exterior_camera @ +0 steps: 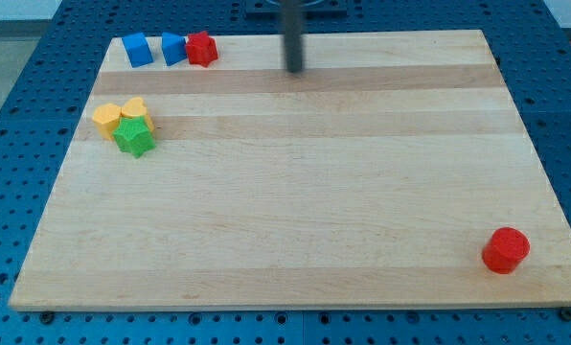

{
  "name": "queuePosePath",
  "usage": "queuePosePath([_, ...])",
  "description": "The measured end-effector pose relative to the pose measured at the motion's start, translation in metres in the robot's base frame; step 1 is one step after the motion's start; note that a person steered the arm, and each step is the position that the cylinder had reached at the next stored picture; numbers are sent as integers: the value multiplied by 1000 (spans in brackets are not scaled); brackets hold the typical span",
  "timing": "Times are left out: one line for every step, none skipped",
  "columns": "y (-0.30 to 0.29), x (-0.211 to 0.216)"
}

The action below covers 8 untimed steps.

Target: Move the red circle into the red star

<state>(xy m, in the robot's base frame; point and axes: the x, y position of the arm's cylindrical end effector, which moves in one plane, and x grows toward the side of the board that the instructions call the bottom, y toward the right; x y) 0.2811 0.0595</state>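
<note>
The red circle (506,250) lies near the bottom right corner of the wooden board (295,192). The red star (201,48) sits at the top left, touching a blue block (173,48). My tip (294,69) is near the board's top edge at the middle, right of the red star and far up and left of the red circle, touching no block.
A second blue block (137,50) stands left of the first. Lower on the left edge, two yellow blocks (108,120) (134,109) and a green star (133,138) form a tight cluster. A blue perforated table surrounds the board.
</note>
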Motion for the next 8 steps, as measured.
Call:
queuePosePath([114, 70])
queuePosePath([226, 154])
queuePosePath([284, 238])
queuePosePath([271, 316])
queuePosePath([148, 307])
queuePosePath([58, 232])
queuePosePath([-43, 194])
queuePosePath([63, 182])
